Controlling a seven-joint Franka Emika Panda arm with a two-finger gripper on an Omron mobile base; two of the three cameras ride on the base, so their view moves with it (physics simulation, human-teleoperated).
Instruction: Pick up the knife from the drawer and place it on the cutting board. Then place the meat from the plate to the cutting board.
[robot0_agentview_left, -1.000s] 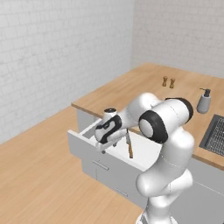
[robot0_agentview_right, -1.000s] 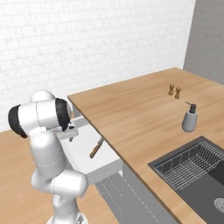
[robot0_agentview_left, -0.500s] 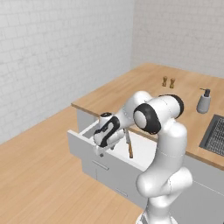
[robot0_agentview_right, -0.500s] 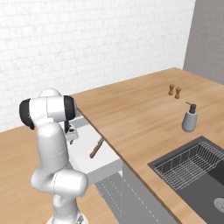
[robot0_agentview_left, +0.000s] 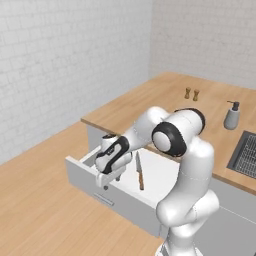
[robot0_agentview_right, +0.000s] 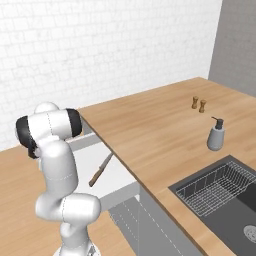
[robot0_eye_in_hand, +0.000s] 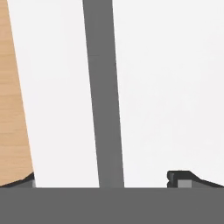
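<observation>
The drawer (robot0_agentview_left: 114, 196) stands pulled out, white inside (robot0_agentview_right: 89, 153). The knife (robot0_agentview_left: 139, 171) lies flat on the drawer floor, silver blade to the back and wooden handle toward the front; it appears again as the knife (robot0_agentview_right: 100, 170) in the right base view. My gripper (robot0_agentview_left: 106, 176) hangs over the drawer's front left part, left of the knife and apart from it. It is open (robot0_eye_in_hand: 103, 179), the drawer's front wall between its fingers. A grey strip of the drawer (robot0_eye_in_hand: 103, 87) runs between the fingertips. The cutting board, the plate and the meat are out of view.
The wooden counter (robot0_agentview_right: 155, 130) runs behind and right of the drawer. On it stand two small shakers (robot0_agentview_left: 191, 93) and a grey soap dispenser (robot0_agentview_right: 216, 136). A sink with a wire rack (robot0_agentview_right: 217, 190) lies at the right. Wooden floor (robot0_agentview_left: 35, 210) is left of the drawer.
My hand has moved left and toward the drawer's front, away from the knife. The drawer has come further out, and the knife has moved with it.
</observation>
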